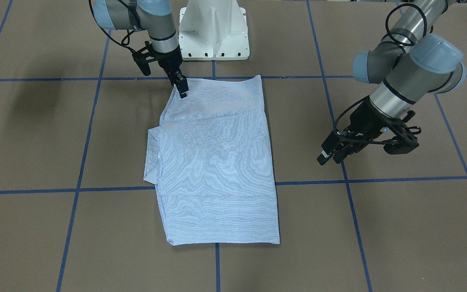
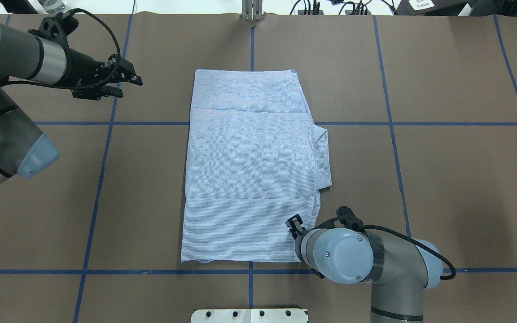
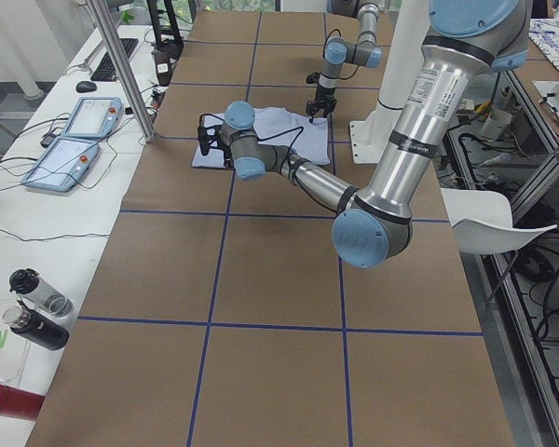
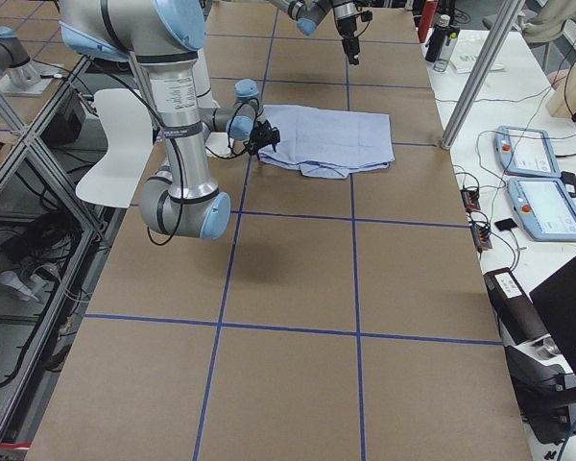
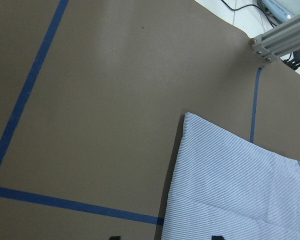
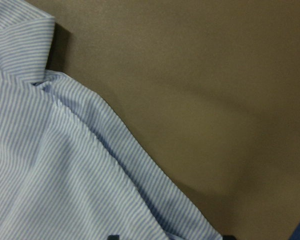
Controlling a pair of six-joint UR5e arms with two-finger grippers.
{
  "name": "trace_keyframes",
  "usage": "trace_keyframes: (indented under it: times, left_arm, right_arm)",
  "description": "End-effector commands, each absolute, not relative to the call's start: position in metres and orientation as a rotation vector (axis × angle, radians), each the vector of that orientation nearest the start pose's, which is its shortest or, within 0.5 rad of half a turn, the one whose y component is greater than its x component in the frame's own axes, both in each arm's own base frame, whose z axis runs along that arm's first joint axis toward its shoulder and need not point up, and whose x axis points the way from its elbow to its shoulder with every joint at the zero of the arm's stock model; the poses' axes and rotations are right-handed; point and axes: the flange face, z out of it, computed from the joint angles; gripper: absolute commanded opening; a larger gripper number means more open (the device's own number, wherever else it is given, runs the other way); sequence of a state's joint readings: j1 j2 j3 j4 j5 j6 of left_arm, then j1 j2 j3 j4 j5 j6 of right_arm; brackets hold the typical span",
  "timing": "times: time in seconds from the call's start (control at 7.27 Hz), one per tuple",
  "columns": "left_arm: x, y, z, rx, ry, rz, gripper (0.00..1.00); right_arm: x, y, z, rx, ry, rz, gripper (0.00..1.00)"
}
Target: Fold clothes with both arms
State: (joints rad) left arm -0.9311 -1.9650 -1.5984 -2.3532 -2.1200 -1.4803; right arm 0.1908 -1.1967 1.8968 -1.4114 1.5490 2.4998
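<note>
**Inspector:** Where did the shirt (image 1: pixel 217 162) lie?

**Assistant:** Flat on the brown table (image 1: pixel 379 227), folded to a long rectangle. Its collar (image 1: pixel 152 156) jutted from one long edge.

**Inspector:** And the right gripper (image 1: pixel 181 88)?

**Assistant:** It pointed down at the shirt's corner on the collar side, at the end nearest the white pedestal (image 1: pixel 213 30). The jaws stood wide. In the wrist view the striped edge ran diagonally below and between them, with bare table to one side. Contact with the cloth could not be determined.

**Inspector:** The left gripper (image 1: pixel 330 158)?

**Assistant:** Its jaws were likewise wide, holding nothing. It hung above bare table, well apart from the shirt, off the long edge opposite the collar. In its wrist view a corner of the shirt lay ahead of the jaws, where a blue tape line (image 5: pixel 80 207) ran under the cloth's edge
</note>
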Motion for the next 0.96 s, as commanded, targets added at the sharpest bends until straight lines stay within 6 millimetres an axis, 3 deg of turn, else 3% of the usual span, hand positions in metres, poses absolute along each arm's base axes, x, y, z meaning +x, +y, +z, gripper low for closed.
trace_keyframes:
  times: [0.0, 0.14, 0.28, 0.41, 0.83]
  left_arm:
    - [0.3146, -0.5591, 0.3307, 0.155, 1.262, -0.395, 0.68]
    - [0.3148, -0.5593, 0.3298, 0.155, 1.263, -0.395, 0.67]
    - [0.3146, -0.5590, 0.3290, 0.156, 1.264, -0.395, 0.67]
    - [0.3144, -0.5588, 0.3300, 0.156, 1.263, -0.394, 0.67]
    - [0.3123, -0.5576, 0.3257, 0.160, 1.270, -0.394, 0.67]
  right_arm:
    - [-0.5615, -0.2416, 0.2951, -0.311, -0.849, 1.056, 0.65]
    - [-0.5615, -0.2415, 0.2953, -0.311, -0.847, 1.057, 0.49]
    - [-0.5615, -0.2414, 0.2953, -0.313, -0.847, 1.057, 0.16]
    - [-0.5632, -0.2371, 0.2962, -0.315, -0.843, 1.050, 0.00]
    - [-0.5592, -0.2365, 0.2895, -0.323, -0.852, 1.040, 0.00]
